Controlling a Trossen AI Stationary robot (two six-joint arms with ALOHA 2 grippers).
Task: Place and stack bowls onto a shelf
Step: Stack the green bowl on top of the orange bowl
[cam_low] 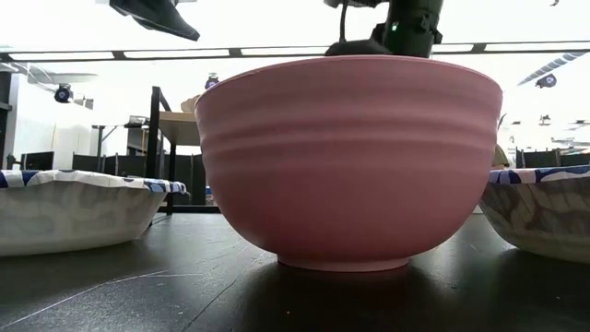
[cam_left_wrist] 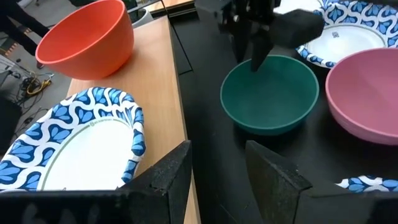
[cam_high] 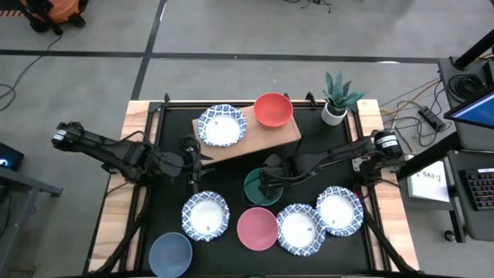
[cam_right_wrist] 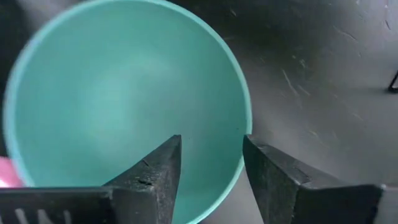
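Right wrist view: right gripper hung open astride green bowl rim; best lowered further before pinching. Left gripper open, waiting beside shelf.

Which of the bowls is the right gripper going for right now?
The green bowl, on the black table just in front of the shelf. The right gripper hangs open over its rim; every other bowl sits clear of it.

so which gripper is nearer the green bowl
Right. The right gripper hovers over the green bowl, fingers open; the left gripper is off to its side, by the shelf.
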